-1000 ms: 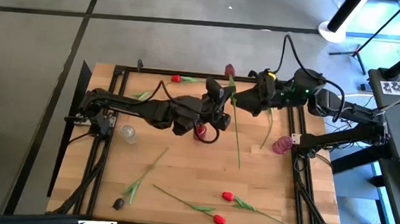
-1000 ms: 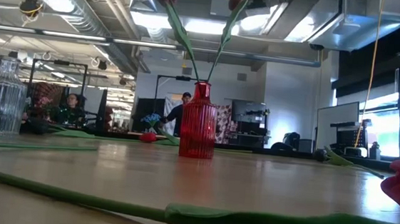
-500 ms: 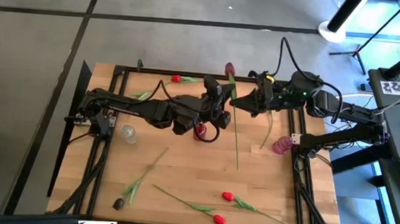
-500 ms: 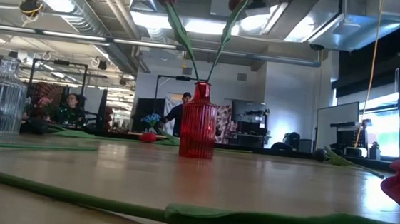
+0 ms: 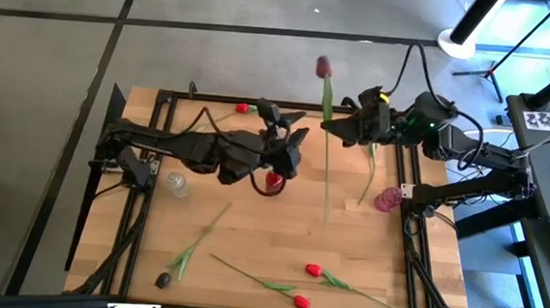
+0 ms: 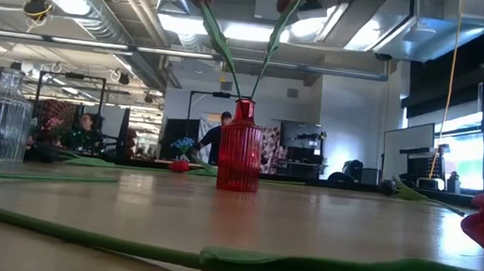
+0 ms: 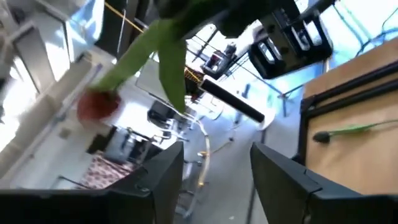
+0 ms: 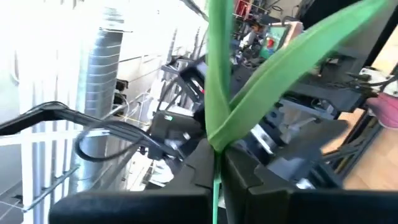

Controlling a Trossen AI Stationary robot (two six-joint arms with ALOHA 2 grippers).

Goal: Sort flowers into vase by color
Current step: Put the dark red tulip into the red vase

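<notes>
wooden table (image 5: 250,240) (flowers (image 5: 290,293) scattered) — industrial room.

red ribbed vase (image 6: 240,147), maroon tulip (image 5: 323,67), green stem (image 5: 326,158)

An open robotics lab or workshop is shown: exposed ceiling ducts (image 6: 79,1) and strip lights are seen overhead, a wooden surface (image 5: 250,230) is framed by black rails, and 2 seated people (image 6: 86,132) are seen among equipment beyond.

grey floor (image 5: 262,56) around wooden table (image 5: 250,240); bright ceiling lights (image 6: 233,29).
</notes>
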